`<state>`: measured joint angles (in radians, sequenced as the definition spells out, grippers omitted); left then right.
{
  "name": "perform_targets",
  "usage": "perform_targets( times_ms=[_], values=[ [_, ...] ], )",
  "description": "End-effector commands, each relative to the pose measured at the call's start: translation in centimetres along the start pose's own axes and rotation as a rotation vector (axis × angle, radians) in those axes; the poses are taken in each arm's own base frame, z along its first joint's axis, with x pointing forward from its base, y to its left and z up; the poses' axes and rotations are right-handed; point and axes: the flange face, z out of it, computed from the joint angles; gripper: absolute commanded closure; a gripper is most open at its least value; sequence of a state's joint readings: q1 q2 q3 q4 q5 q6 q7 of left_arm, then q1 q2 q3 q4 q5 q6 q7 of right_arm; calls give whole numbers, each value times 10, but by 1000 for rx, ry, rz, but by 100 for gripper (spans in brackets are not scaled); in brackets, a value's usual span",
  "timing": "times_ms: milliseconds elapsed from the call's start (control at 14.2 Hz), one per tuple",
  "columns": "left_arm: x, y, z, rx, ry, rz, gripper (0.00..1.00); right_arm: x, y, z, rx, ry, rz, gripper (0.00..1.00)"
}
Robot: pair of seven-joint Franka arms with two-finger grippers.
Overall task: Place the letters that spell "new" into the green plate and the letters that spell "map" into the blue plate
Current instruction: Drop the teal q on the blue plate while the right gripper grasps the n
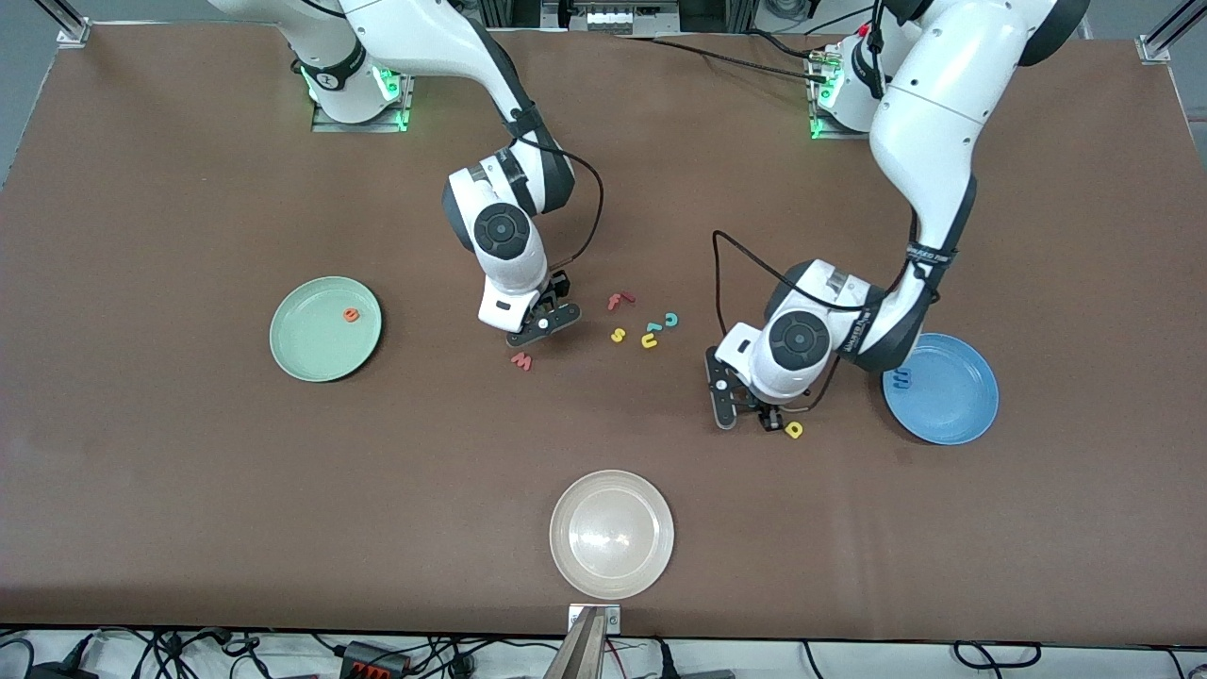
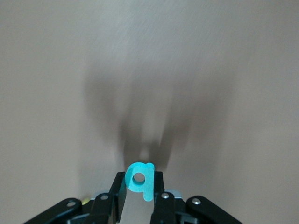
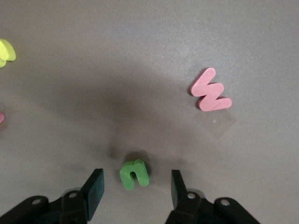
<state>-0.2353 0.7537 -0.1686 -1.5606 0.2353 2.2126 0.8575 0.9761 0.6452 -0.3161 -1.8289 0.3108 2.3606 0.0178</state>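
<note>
Left gripper is clamped on the teal p across its full width; it goes to the blue plate, which already holds the m. Yellow a lies just beside it.

Right gripper has jaws apart, straddling the green n. The n sits centred, so closing should grip it. W is near; e is in the green plate.

Writing: only illegible arm lettering.
</note>
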Motion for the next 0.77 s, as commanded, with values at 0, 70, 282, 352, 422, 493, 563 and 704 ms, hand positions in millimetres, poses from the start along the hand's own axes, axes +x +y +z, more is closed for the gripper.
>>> perform_targets(
  times_ms=[0, 70, 282, 352, 422, 493, 563, 704],
  values=[
    [-67, -26, -42, -23, -55, -111, 97, 3, -2, 3, 4, 5, -23, 34],
    [-92, -34, -52, -33, -70, -159, 97, 2, -2, 8, 0, 2, -28, 34],
    [-166, -56, -57, -66, -92, -304, 97, 1, -9, 16, -8, 7, -42, 37],
    [-191, -64, -53, -74, -92, -345, 96, 0, -8, 18, -9, 4, -40, 40],
    [-220, -69, -45, -87, -91, -390, 96, 1, -8, 17, -9, 5, -40, 45],
    [-240, -68, -33, -106, -95, -425, 94, 1, -8, 17, -9, 5, -41, 53],
    [-255, -66, -24, -117, -96, -457, 89, 1, -8, 17, -9, 5, -43, 66],
    [-275, -63, -9, -121, -88, -488, 19, 0, -8, 17, -10, 2, -46, 87]
  ],
)
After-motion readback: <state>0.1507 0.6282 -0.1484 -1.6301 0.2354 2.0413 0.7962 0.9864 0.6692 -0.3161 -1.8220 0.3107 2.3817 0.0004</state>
